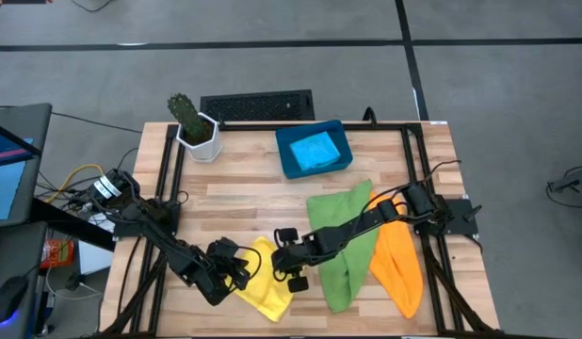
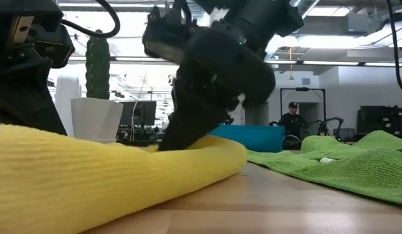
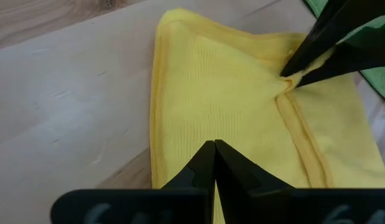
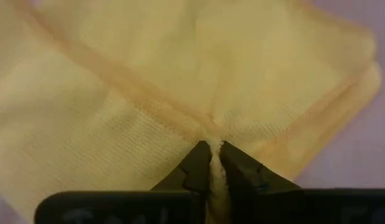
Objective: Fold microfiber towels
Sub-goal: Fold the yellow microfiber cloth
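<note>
The yellow towel (image 1: 266, 285) was seen lying crumpled near the front edge of the wooden worktop (image 1: 244, 202), between the two arms. The right tool (image 1: 277, 256) was reached across from the right side and was clamped on a fold of the yellow towel; in the right wrist view a thin ridge of yellow cloth (image 4: 212, 168) was pinched between its nearly closed fingers (image 4: 195, 165). In the left wrist view the same pinch was seen at the far side of the towel, where the cloth was gathered into a small pucker (image 3: 291, 81) under the right arm's dark tips.

The left tool (image 3: 214, 149) was held over the near part of the yellow towel with its fingers pressed together; whether cloth was caught between them could not be told. In the high view it was placed at the towel's left edge (image 1: 236, 268).

The green towel (image 1: 346, 240) was spread just to the right of the yellow one, partly under the right arm, and the orange towel (image 1: 399, 268) was laid beside it, touching its right edge. The light blue towel (image 1: 315, 151) was seen folded inside the dark-blue tray (image 1: 284, 155) at the back of the worktop. A potted cactus (image 1: 189, 118) in a white pot was stood at the back left corner.

In the low view, a person (image 2: 293, 117) was seen well back in the room beyond the worktop.
</note>
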Controlling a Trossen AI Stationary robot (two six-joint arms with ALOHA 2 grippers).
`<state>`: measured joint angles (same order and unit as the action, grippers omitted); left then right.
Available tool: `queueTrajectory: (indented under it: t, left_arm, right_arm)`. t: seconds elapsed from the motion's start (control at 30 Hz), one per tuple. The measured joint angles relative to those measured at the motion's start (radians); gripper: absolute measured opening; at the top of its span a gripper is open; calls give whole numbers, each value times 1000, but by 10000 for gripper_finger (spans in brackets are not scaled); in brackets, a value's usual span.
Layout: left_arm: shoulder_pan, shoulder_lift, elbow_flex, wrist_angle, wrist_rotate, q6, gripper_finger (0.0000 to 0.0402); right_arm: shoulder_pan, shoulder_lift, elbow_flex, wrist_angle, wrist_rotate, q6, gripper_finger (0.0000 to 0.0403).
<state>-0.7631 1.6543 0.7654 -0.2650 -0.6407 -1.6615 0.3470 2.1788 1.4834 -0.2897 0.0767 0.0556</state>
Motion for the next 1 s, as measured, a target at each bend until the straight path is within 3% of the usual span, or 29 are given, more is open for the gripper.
queueTrajectory:
  t: [0.23, 0.53, 1.0]
  left_arm:
    - [0, 13, 0, 6, 0, 0, 0]
    - [0, 144, 4, 165, 14, -5, 0]
    - [2, 159, 4, 137, 27, -74, 0]
  right_arm:
    - [0, -26, 2, -13, 1, 5, 62]
    - [13, -25, 1, -34, 4, 17, 52]
    - [51, -25, 1, -134, 6, 60, 43]
